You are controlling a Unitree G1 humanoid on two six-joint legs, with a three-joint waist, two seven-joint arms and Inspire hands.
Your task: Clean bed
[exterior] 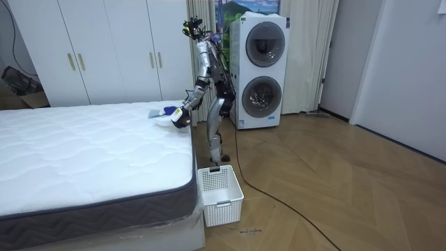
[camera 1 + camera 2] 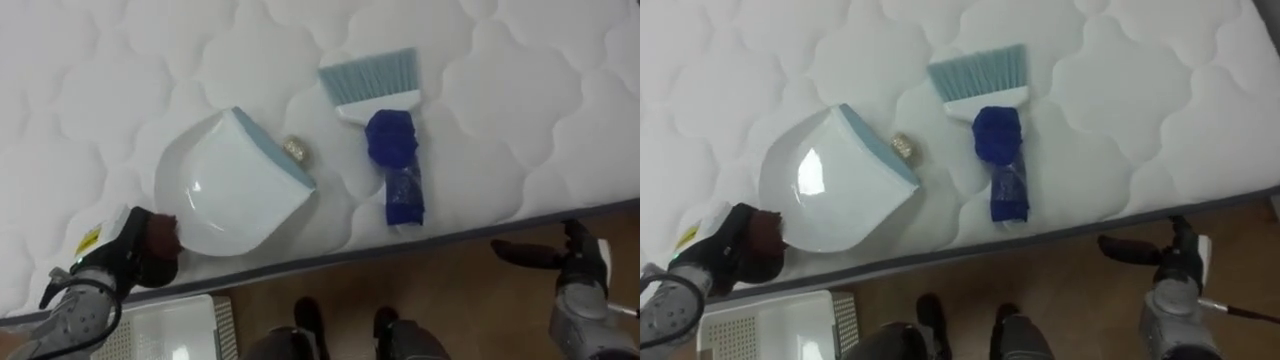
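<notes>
The bed (image 2: 520, 100) is a bare white quilted mattress. The robot stands at its far corner, with wood floor (image 1: 334, 188) open behind it, stacked washers (image 1: 259, 70) nearby and a white basket (image 1: 220, 188) by the bed's side. Near the edge lie a white dustpan (image 2: 235, 185), a small gold ball (image 2: 296, 150) at its lip, and a blue brush (image 2: 385, 110). The left hand (image 2: 125, 258) is closed on the dustpan's near edge. The right hand (image 2: 545, 255) hovers over the floor with straight fingers, holding nothing.

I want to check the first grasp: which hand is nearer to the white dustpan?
Left. The left hand is right at the near edge of the dustpan; the right hand hangs over the floor, beyond the brush.
</notes>
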